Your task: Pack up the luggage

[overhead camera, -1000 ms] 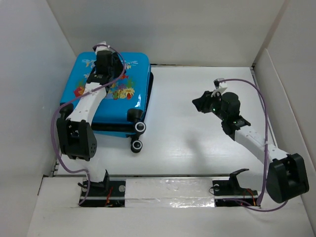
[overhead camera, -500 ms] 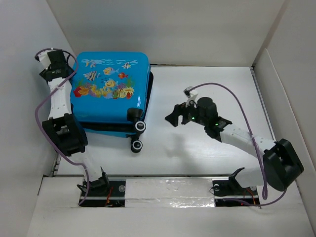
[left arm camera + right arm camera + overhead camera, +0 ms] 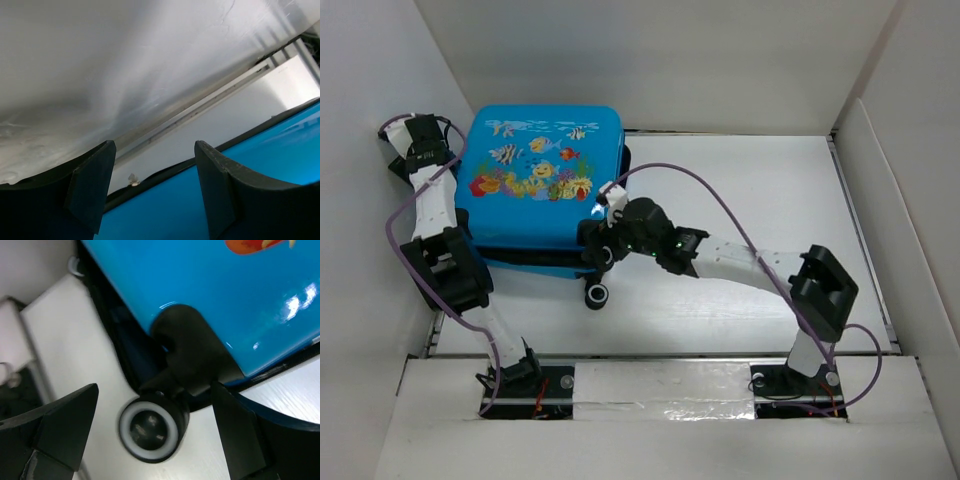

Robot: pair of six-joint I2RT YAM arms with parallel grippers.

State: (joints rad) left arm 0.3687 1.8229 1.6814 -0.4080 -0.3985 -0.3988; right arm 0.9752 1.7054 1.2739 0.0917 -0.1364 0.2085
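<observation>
The luggage point(image 3: 545, 190) is a bright blue suitcase with a fish print. It lies flat and closed at the back left of the table. My left gripper point(image 3: 412, 148) hangs beside its far left corner, close to the side wall. In the left wrist view this gripper point(image 3: 154, 152) is open, with the blue shell point(image 3: 210, 200) and its dark seam showing past the fingers. My right gripper point(image 3: 600, 240) sits at the suitcase's near right corner. There it point(image 3: 154, 390) stands wide open on either side of a black wheel point(image 3: 150, 427) with a white ring, touching nothing.
A second wheel point(image 3: 597, 295) sticks out below the first. The white side wall point(image 3: 370, 200) stands right next to the left arm. White table surface point(image 3: 750, 180) stretches to the right of the suitcase. A taped rail point(image 3: 660, 385) runs along the near edge.
The right arm swung left across the table to the suitcase's wheel corner, and its jaws widened. The left gripper came off the lid and moved to the suitcase's far left side.
</observation>
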